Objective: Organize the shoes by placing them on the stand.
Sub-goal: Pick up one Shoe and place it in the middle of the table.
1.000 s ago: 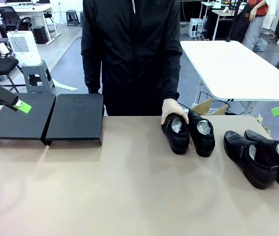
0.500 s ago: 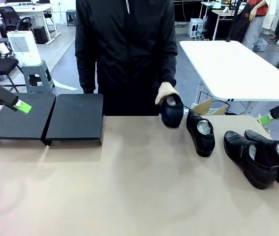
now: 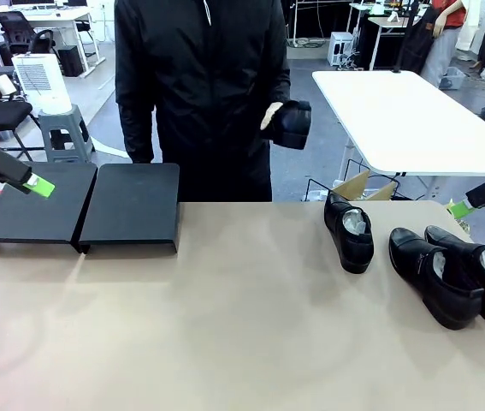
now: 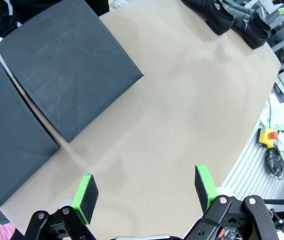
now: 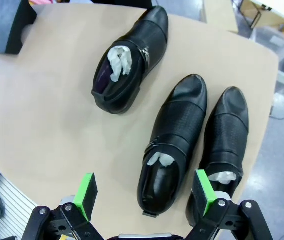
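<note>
While our left gripper [image 4: 146, 189] and right gripper [image 5: 144, 191] hang open, the person's hand [image 3: 269, 116] has lifted one dress shoe [image 3: 293, 125] off the table [image 3: 225, 325].
We see three shoes [image 3: 434, 276] lying at the table's right and the stand [image 3: 131, 205] at its far left.

Left hand [image 4: 146, 190] open, green pads [image 4: 87, 194] wide apart, nothing between them. Bare tan surface [image 4: 182, 110] directly ahead of the hand. Black two-section stand [image 4: 66, 70] ahead and to its left. Shoes [image 4: 209, 12] far ahead, to its right.
</note>
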`<state>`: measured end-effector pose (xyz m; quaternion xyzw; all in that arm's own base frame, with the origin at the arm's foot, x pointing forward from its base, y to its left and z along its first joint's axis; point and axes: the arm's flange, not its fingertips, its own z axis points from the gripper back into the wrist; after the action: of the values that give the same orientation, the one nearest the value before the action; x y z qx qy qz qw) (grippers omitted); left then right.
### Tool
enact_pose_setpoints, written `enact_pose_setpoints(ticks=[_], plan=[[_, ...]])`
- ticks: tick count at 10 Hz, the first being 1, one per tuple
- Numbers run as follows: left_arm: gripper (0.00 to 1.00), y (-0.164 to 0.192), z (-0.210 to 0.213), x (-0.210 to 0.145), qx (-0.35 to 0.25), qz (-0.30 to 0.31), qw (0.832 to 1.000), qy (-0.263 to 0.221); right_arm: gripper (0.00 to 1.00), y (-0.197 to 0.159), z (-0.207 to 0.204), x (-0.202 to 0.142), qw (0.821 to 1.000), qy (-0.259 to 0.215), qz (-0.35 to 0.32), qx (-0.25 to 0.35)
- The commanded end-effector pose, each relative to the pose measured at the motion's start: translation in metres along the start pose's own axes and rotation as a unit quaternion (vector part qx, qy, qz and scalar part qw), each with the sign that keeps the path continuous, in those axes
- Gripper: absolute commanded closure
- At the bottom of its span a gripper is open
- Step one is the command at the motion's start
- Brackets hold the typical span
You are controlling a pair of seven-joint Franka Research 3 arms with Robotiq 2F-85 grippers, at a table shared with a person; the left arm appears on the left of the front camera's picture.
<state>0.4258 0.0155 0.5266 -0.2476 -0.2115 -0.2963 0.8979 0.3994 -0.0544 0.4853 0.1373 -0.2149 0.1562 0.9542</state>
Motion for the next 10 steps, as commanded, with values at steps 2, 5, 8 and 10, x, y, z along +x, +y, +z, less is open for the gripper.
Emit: enact_pose_setpoints(ticks=[2,5,8,10], plan=[[0.0,0.001,0.001,-0.001,-0.008,-0.004,1.0,-0.005,0.0,0.013,-0.029,-0.001,0.995,0.077,0.017,-0.058],[0.0,0.001,0.001,-0.001,-0.008,-0.004,1.0,-0.005,0.0,0.021,-0.059,-0.008,0.979,0.13,-0.004,-0.157],[0.0,0.001,0.001,-0.001,-0.008,-0.004,1.0,-0.005,0.0,0.012,-0.082,-0.004,0.966,0.141,-0.039,-0.213],[0.0,0.001,0.001,-0.001,-0.008,-0.004,1.0,-0.005,0.0,0.012,-0.086,0.0,0.967,0.157,-0.062,-0.193]])
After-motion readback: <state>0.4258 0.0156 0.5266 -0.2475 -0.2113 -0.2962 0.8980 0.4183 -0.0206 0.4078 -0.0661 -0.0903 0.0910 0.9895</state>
